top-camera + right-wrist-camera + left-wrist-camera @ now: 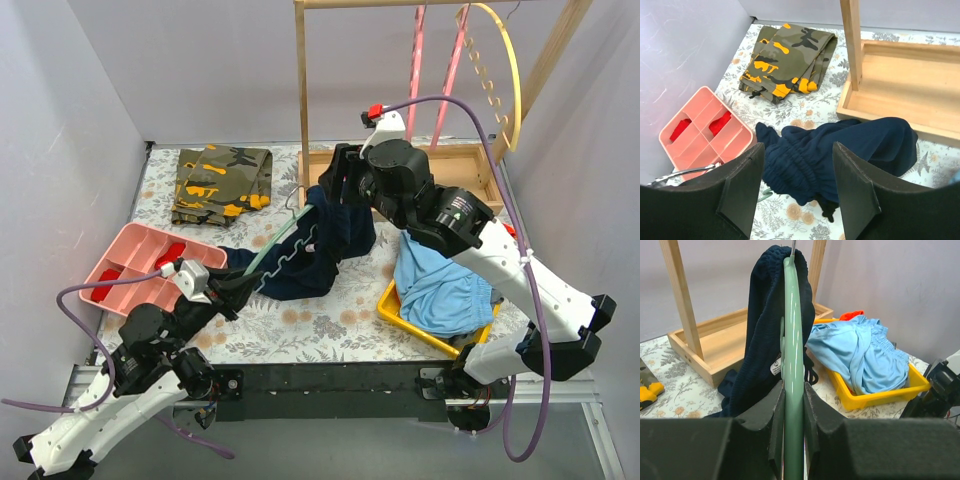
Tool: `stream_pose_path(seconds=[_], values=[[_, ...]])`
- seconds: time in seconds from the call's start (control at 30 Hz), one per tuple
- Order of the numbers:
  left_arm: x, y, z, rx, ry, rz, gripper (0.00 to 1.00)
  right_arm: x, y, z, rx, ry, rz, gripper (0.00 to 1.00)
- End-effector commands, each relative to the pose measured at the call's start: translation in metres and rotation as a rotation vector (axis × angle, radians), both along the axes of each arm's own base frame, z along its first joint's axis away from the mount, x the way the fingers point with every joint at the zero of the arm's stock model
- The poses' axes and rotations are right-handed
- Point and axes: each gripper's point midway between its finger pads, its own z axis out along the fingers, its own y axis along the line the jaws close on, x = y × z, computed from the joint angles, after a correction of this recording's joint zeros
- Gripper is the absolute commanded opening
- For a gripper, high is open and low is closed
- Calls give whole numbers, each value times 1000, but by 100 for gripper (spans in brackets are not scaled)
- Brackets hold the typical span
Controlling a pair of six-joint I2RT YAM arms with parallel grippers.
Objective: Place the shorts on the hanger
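The pale green hanger (283, 249) slants up from my left gripper (236, 283), which is shut on its arm (793, 390). The navy shorts (330, 240) hang draped over the hanger's upper part, their lower end trailing on the table; in the left wrist view they (765, 335) lie on the hanger's left side with a white tag showing. My right gripper (338, 180) is open above the shorts (840, 150), jaws wide apart and empty, with the elastic waistband bunched below them.
A camouflage garment (220, 182) lies at the back left. A pink divided tray (135, 262) sits on the left. A yellow tray (395, 312) holds a light blue garment (440, 285). A wooden rack base (455, 165) with pink and yellow hangers stands behind.
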Motion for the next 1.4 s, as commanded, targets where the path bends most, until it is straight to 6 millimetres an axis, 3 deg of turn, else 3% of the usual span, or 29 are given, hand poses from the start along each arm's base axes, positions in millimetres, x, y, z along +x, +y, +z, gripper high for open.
stream_pose_path(seconds=[0.0,0.03,0.1,0.13,0.17,0.33,0.47,0.53,0.57,0.6,0.73,0.9,1.03,1.07,1.23,1.27,1.33,1.37], values=[[-8,6,43,-77,-107,-11,0,-4,2,1,80,53,-22,64],[-8,6,42,-76,-104,-10,0,-5,4,-8,62,61,-14,64],[-9,5,41,-80,-100,-16,0,-8,5,3,104,-24,23,66],[-10,5,42,-88,-100,-22,0,-8,5,-22,71,-22,34,66],[-11,7,44,-97,-106,-23,0,-12,-4,-14,104,-55,26,67],[-12,7,43,-104,-99,-24,0,-8,-18,-31,42,-25,-43,69],[-9,2,40,-81,-85,-34,0,-9,-16,-17,76,-52,-28,68],[-9,-1,40,-80,-79,-43,0,-11,-13,-20,61,-76,13,68],[-9,-1,40,-82,-78,-40,0,-14,-12,-10,70,-131,45,68],[-9,-1,40,-84,-75,-45,0,-17,-9,-18,57,-139,82,68],[-10,-1,42,-107,-69,-47,0,-19,-13,-15,22,-191,106,68],[-11,-3,37,-102,-61,-57,0,-5,-37,-35,-14,-71,-80,71],[-8,-5,31,-75,-56,-53,0,-2,-15,-31,50,49,-80,69],[-7,-5,30,-67,-53,-46,0,6,-5,-21,56,62,-93,69],[-3,-3,28,-48,-62,-23,0,16,-1,-13,96,127,-138,73],[-3,-2,30,-48,-73,-18,0,15,1,-25,87,187,-145,73],[-1,0,30,-44,-82,-3,0,17,-3,-24,85,224,-166,73],[-1,0,30,-41,-87,0,0,16,-4,-37,52,271,-184,73]])
